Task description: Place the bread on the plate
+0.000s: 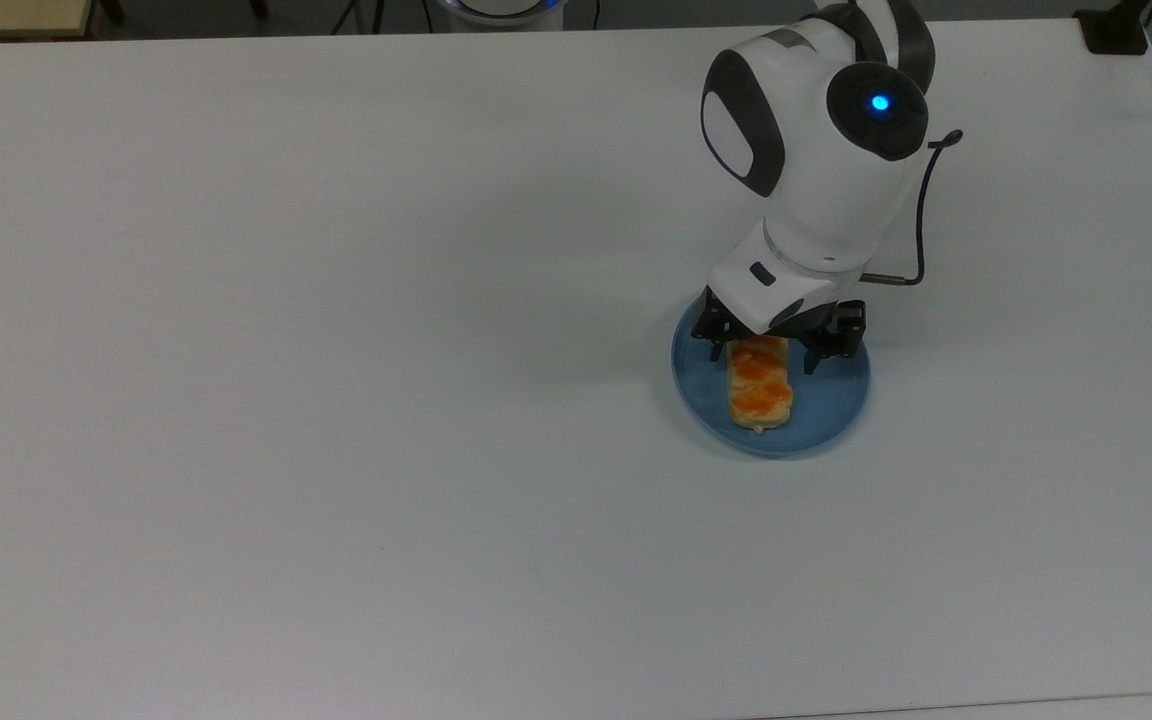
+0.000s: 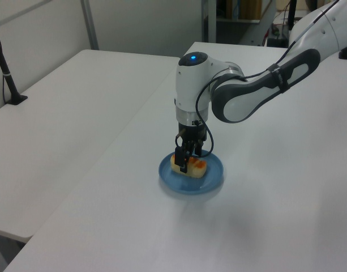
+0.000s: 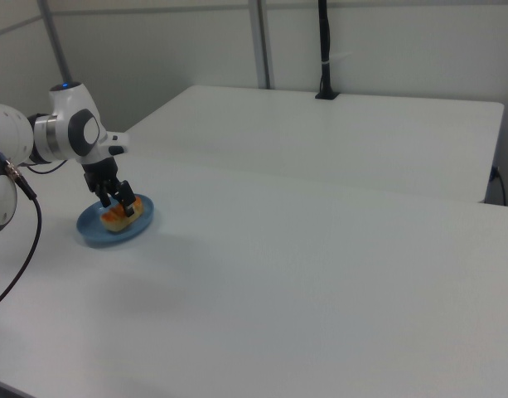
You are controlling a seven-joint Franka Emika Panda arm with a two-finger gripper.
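The pale-yellow bread (image 1: 760, 390) with orange-brown glazed bumps lies flat on the round light-blue plate (image 1: 833, 402), a little toward the top view's left of its middle. My gripper (image 1: 772, 346) stands low over the bread's far end, open, one finger on each side of the roll. In the left view the bread (image 2: 191, 166) rests on the plate (image 2: 214, 175) under the gripper (image 2: 189, 156). From the right view, the bread (image 3: 121, 214) sits on the plate (image 3: 91, 233) beneath the gripper (image 3: 117, 196).
The plate rests on a wide white table (image 1: 336, 300) toward the top view's right. A second white table (image 2: 65, 107) adjoins it. A black post (image 2: 5, 71) stands clamped at the far table's edge, seen also as a post (image 3: 324, 50) in the right view.
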